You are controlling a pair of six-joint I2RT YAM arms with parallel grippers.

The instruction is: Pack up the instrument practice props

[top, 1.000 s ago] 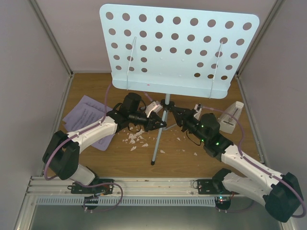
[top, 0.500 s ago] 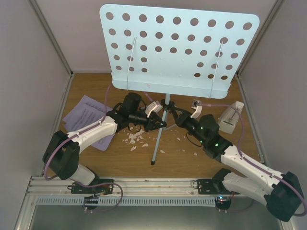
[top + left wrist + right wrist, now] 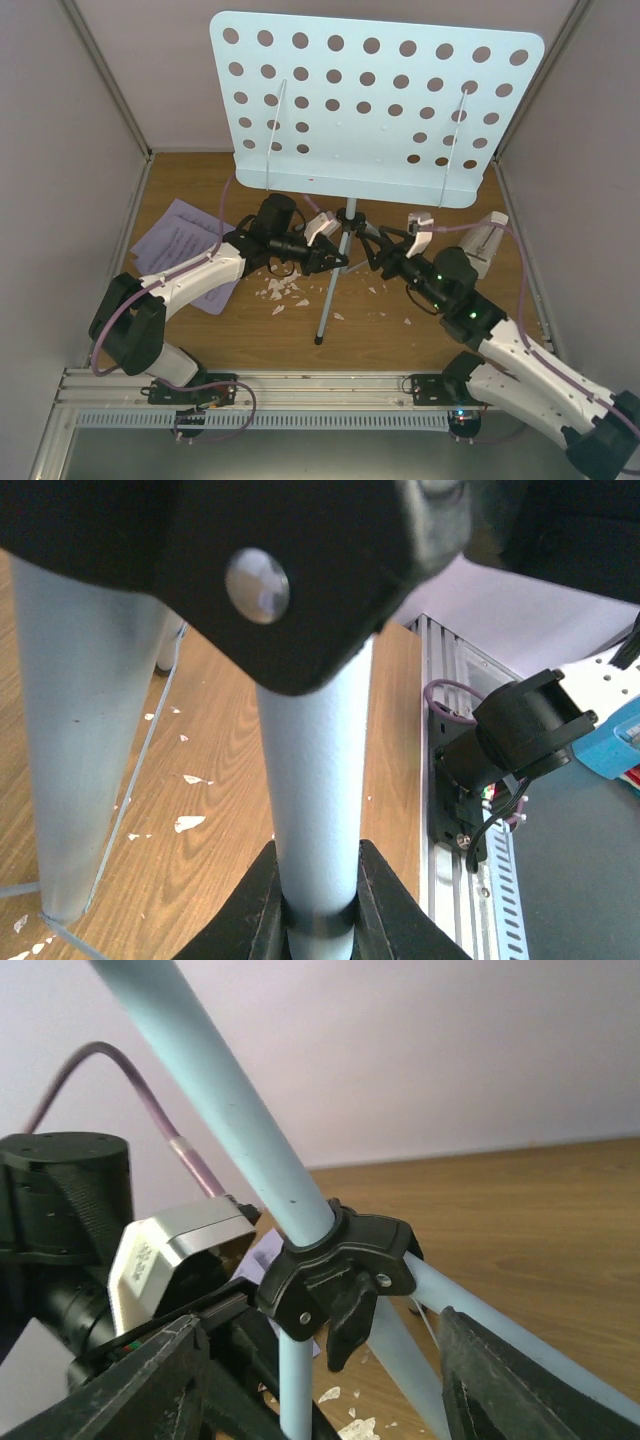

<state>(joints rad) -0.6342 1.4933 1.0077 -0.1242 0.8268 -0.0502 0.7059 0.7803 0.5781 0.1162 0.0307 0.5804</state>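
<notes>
Bearing music stand (image 3: 355,85), crumbs (image 3: 283,290): wooden table (image 3: 250,340), grey walls (image 3: 60,200).

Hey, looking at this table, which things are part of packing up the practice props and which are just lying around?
Part of the job:
pale blue music stand
sheet-music pages
small white metronome

Just lying about:
white crumbs

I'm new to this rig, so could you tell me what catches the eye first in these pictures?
The pale blue music stand with its round-holed desk towers over the middle of the table. The left fingers are clamped on its pole, while the right fingers stand open near the black tripod hub.
</notes>
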